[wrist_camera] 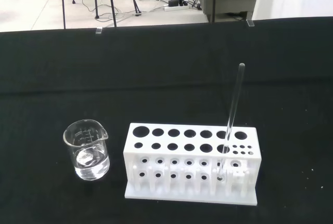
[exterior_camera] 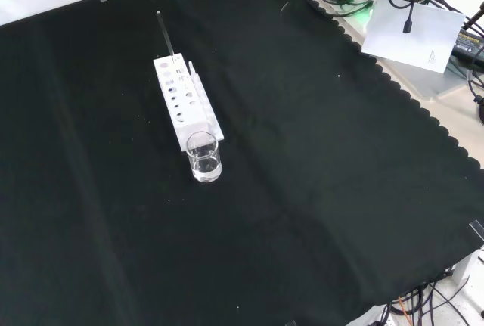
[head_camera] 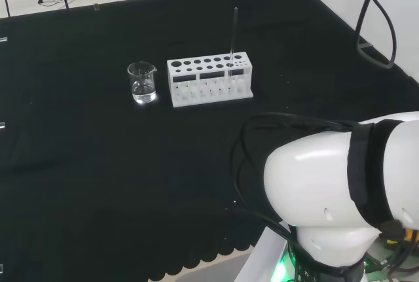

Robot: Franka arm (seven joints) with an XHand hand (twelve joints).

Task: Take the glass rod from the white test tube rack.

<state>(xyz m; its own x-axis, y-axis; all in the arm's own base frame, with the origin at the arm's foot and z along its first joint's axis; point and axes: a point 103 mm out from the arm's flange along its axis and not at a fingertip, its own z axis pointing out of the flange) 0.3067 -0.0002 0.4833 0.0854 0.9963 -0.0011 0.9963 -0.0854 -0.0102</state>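
Arm's white links (head_camera: 340, 184) bulk at the head view's lower right, well back from the ware. Hand state: cannot tell. White rack (head_camera: 209, 79) on the black cloth (head_camera: 98, 177). Glass rod (head_camera: 233, 33) upright, slightly tilted, in a hole at the rack's right end in the head view, untouched. Clear beaker (head_camera: 142, 82) just beside the rack's left end, a little clear liquid inside.
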